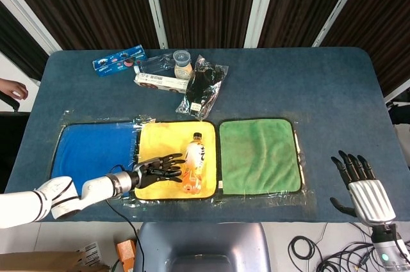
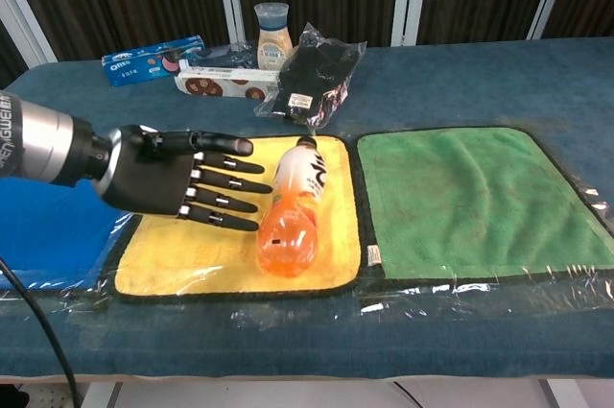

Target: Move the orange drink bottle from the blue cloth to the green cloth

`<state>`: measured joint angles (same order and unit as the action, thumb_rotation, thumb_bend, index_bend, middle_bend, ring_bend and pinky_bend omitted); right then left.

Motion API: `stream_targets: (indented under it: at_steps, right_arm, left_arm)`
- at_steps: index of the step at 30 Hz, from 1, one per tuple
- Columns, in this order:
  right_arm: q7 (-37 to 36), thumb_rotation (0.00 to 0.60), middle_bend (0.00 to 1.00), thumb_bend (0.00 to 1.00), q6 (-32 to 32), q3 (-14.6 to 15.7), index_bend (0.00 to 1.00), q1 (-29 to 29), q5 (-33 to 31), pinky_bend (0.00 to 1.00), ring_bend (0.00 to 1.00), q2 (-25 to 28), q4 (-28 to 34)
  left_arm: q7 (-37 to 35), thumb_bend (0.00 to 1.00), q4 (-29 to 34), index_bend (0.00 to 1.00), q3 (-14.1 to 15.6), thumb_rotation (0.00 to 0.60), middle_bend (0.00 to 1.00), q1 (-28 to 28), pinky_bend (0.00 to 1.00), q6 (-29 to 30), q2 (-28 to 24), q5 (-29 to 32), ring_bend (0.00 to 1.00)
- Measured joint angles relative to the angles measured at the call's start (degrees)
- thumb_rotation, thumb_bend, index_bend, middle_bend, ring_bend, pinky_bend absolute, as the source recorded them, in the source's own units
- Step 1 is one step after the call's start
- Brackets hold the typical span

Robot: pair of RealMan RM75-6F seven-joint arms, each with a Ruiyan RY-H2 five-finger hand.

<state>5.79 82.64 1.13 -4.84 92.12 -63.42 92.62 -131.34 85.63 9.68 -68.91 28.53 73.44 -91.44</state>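
My left hand (image 2: 177, 182) is stretched out flat over the yellow cloth (image 2: 201, 254), palm side on, fingers straight and slightly apart, the tips right at the side of the orange drink bottle (image 2: 293, 211); I hold nothing with it, and I cannot tell whether the fingertips actually touch the bottle. The bottle lies on its side on the right part of the yellow cloth, cap pointing away from me, just left of the green cloth (image 2: 470, 197) and well off the blue cloth (image 1: 90, 150), which sits on the yellow cloth's other side. My right hand (image 1: 359, 185) hangs off the table's near right corner, far right of the green cloth, fingers apart and pointing up, empty; the chest view does not show it. The bottle's white label carries dark characters I cannot read. Beyond the yellow cloth, the blue packet (image 2: 153, 58) reads "OREO"; the print on the long box (image 2: 225, 82) beside it is too small to read.
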Motion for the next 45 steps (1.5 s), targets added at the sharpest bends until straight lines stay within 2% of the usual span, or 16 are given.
stream_targets:
  at_steps: [6, 16, 21, 27, 45]
  right_arm:
    - [-0.4, 0.6, 0.0, 0.14, 0.2, 0.1, 0.0, 0.1, 0.2, 0.0, 0.0, 0.1, -0.1]
    - [-0.6, 0.6, 0.0, 0.14, 0.3, 0.2, 0.0, 0.1, 0.5, 0.0, 0.0, 0.2, -0.2]
    - [-0.2, 0.6, 0.0, 0.14, 0.2, 0.3, 0.0, 0.1, 0.8, 0.0, 0.0, 0.1, 0.0]
    - [-0.1, 0.6, 0.0, 0.14, 0.0, 0.4, 0.0, -0.1, 1.0, 0.0, 0.0, 0.0, 0.0]
    - [-1.3, 0.6, 0.0, 0.14, -0.1, 0.5, 0.0, -0.2, 1.2, 0.0, 0.0, 0.5, 0.1]
  left_arm:
    - [2.0, 0.2, 0.9, 0.0, -1.3, 0.6, 0.0, -0.4, 0.3, -1.7, 0.5, 1.7, 0.0]
    - [6.2, 0.2, 4.4, 0.0, -1.7, 0.6, 0.0, -0.7, 0.33, -6.0, -1.3, 3.6, 0.0]
    - [7.7, 0.2, 5.1, 0.0, -3.7, 0.6, 0.0, 0.1, 0.33, -6.4, -1.5, 5.4, 0.0]
    - [5.8, 0.19, 4.1, 0.0, -6.3, 0.6, 0.0, 1.4, 0.36, -6.1, -0.7, 5.9, 0.0]
    - [0.1, 0.18, 1.3, 0.0, -9.1, 0.6, 0.0, -0.3, 0.36, -8.4, 4.5, 2.7, 0.0]
